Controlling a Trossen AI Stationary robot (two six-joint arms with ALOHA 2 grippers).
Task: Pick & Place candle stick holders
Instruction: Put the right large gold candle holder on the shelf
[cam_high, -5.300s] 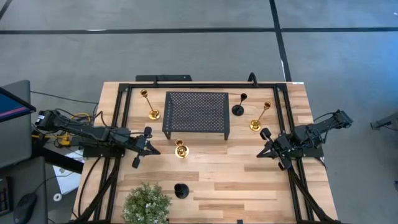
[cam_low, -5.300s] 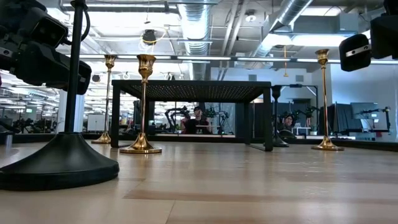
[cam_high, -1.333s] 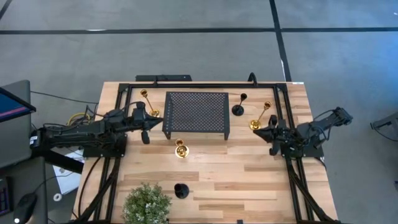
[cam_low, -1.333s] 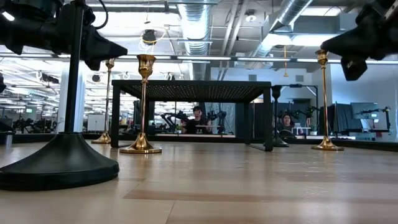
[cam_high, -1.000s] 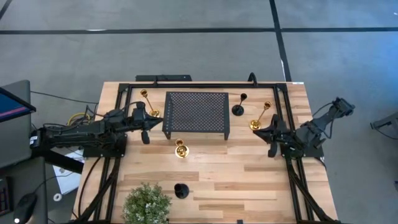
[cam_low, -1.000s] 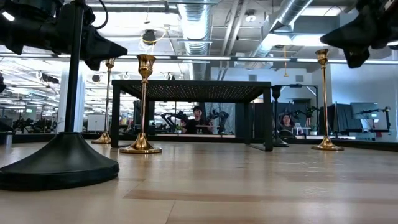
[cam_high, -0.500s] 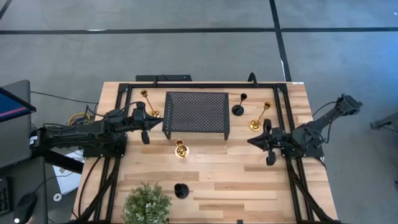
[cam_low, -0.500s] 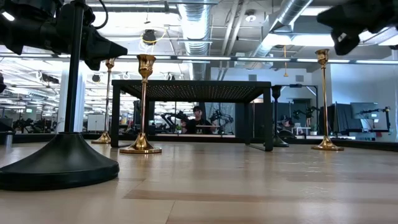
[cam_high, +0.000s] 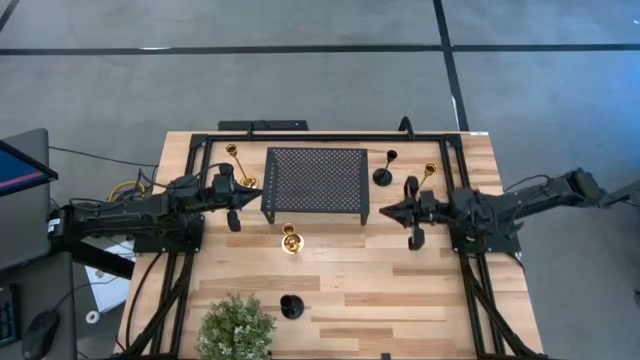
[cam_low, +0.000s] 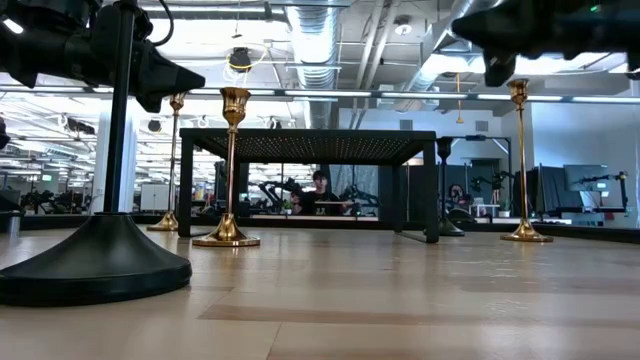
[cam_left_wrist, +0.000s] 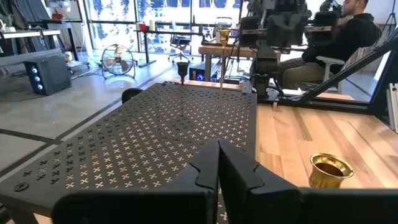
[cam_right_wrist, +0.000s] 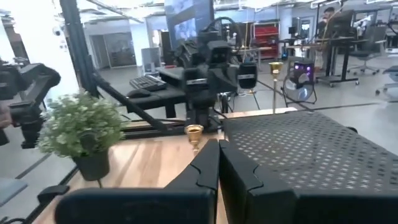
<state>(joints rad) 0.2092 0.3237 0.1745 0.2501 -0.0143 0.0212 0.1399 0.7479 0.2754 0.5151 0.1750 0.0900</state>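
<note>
Two tall gold holders (cam_high: 241, 170) stand on their round bases, one left of the black perforated stand, one right of it (cam_high: 428, 172). A short gold holder (cam_high: 290, 238) stands in front of the stand. One black holder (cam_high: 384, 174) is at the stand's far right, another (cam_high: 291, 306) near the front edge. My left gripper (cam_high: 243, 196) is shut and empty, raised at the stand's left edge. My right gripper (cam_high: 385, 211) is shut and empty, raised just right of the stand; its arm covers the right gold holder's base.
The black perforated stand (cam_high: 315, 182) fills the table's far middle. A green potted plant (cam_high: 236, 328) stands at the front left. Black frame rails (cam_high: 195, 170) run along both sides and the back. People sit in the room beyond the table (cam_low: 318, 192).
My right gripper has gone toward the table's left edge, from beside the right gold holder to the stand's right front corner, staying raised and shut. No holder has moved.
</note>
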